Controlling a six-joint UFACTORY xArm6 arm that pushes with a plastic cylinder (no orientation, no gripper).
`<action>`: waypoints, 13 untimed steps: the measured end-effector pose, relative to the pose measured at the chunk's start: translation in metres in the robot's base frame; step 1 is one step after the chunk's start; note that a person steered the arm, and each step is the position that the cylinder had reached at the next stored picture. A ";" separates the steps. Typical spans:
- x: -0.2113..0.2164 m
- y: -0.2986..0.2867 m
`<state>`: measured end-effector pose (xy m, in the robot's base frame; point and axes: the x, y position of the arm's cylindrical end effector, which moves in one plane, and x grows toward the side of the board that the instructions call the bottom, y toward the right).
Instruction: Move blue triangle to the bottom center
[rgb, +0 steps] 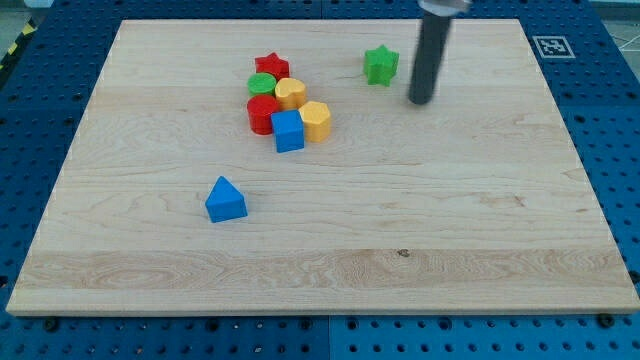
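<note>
Board (330, 265): 1 wooden board lies on a blue perforated table (610, 110). A black-and-white marker (551, 46) sits at the board's upper right corner in the view.

Tool: my tip (421, 100) is the lower end of a straight dark rod, standing on the board in the upper right part of the view. The rod has no jaws, so it neither spreads nor pinches; it touches no block. The tip is just to the right of the green star (380, 65) and slightly below it, with a clear gap between them.

Task item: the blue triangle (226, 199) sits alone in the lower left part of the board, well apart from the tip and below the cluster. It rests flat, with its peak toward the view's top.

Cluster: 6 blocks stand packed together at upper centre-left. The red star (271, 67) is at the top, the green round block (262, 85) just below it, and the red round block (262, 114) below that. A yellow block (291, 94) sits to the right of the green one, a 2nd yellow block (315, 121) lower and further right. The blue block (288, 131) is at the cluster's bottom, between the red round block and the 2nd yellow block and touching both.
</note>
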<state>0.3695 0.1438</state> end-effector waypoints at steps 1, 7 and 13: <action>0.061 0.016; 0.172 -0.293; 0.184 -0.212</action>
<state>0.5534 -0.0685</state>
